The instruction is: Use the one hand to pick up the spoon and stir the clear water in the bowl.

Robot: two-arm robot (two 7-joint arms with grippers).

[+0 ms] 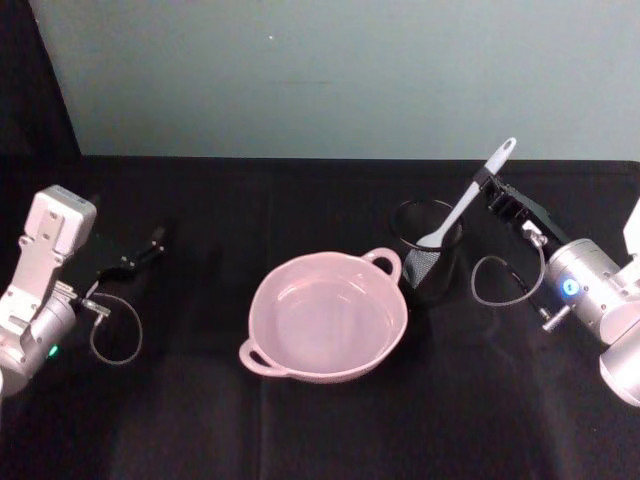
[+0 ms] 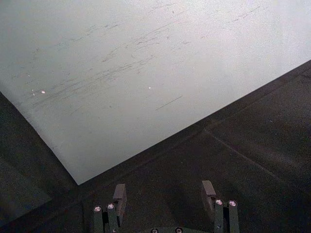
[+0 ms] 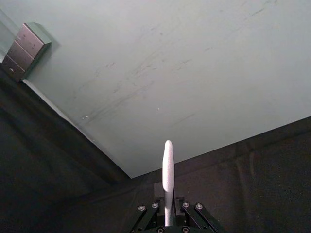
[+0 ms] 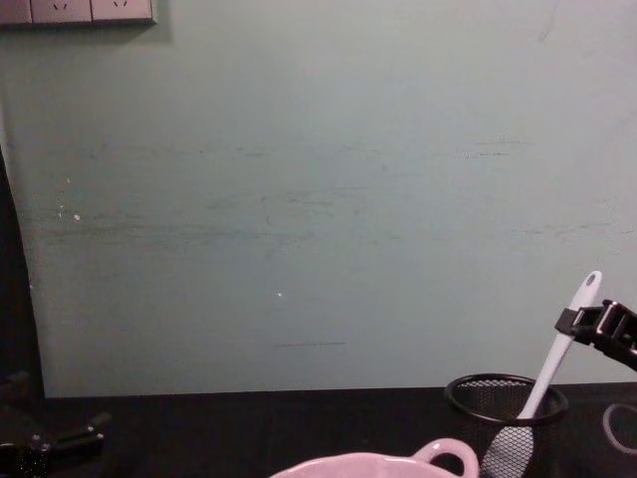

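Observation:
The pale pink bowl (image 1: 275, 290) holds clear water (image 1: 330, 318) at the table's middle; its rim (image 4: 368, 466) peeks in at the bottom of the chest view. Just right of it stands a black mesh cup (image 1: 430, 262) (image 4: 506, 418). The white spoon (image 1: 462, 205) (image 4: 559, 349) leans in that cup, its head still inside the mesh. My right gripper (image 1: 487, 183) (image 4: 575, 321) is shut on the spoon's upper handle. In the right wrist view the handle (image 3: 168, 170) rises from between the shut jaws (image 3: 168, 206). My left gripper (image 1: 150, 248) (image 2: 165, 190) rests open at the far left.
Black cloth (image 1: 180, 420) covers the table, with a pale green wall (image 1: 330, 70) close behind. Loose cable loops hang from both wrists (image 1: 115, 330) (image 1: 497, 280). A wall socket plate (image 3: 24, 51) sits up high. Bare cloth lies in front of the bowl.

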